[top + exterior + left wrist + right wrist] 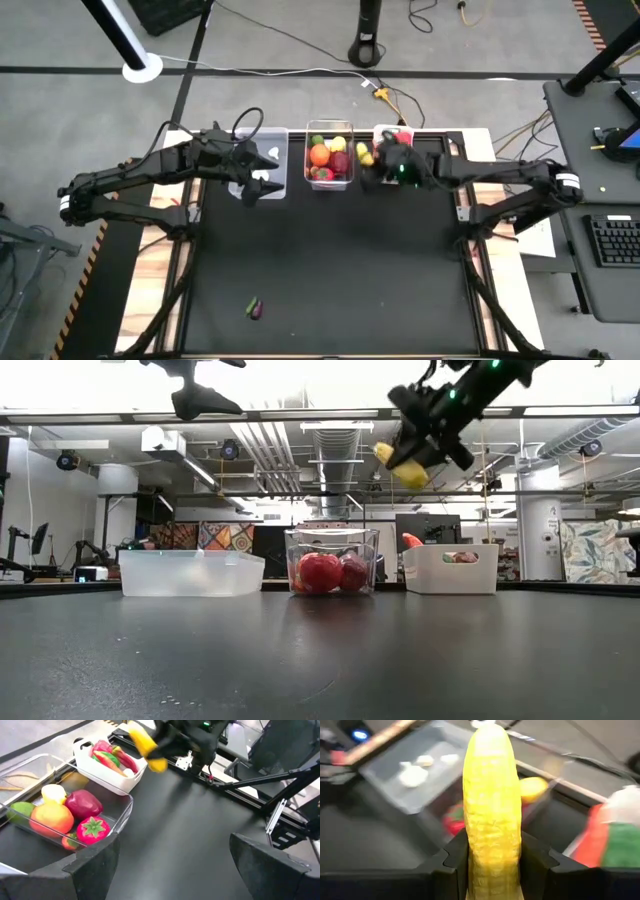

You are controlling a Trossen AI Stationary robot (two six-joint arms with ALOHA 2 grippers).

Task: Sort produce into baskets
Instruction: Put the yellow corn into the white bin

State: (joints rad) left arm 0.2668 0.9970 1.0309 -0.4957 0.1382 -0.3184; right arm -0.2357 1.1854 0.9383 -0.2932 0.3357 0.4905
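A: Right pincer (415,460) clamps corn (492,805), upper right of frame, above white basket (450,568).
B: Center it over the basket, lower, then release. Left pincer (262,175) spread, idle.

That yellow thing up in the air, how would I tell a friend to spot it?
Start at the three bins at the table's far edge; the white bin is on the right. Just above its near side hangs the right arm, and clamped in its fingers is a corn cob. It is the only produce off the table: long, yellow, bumpy.
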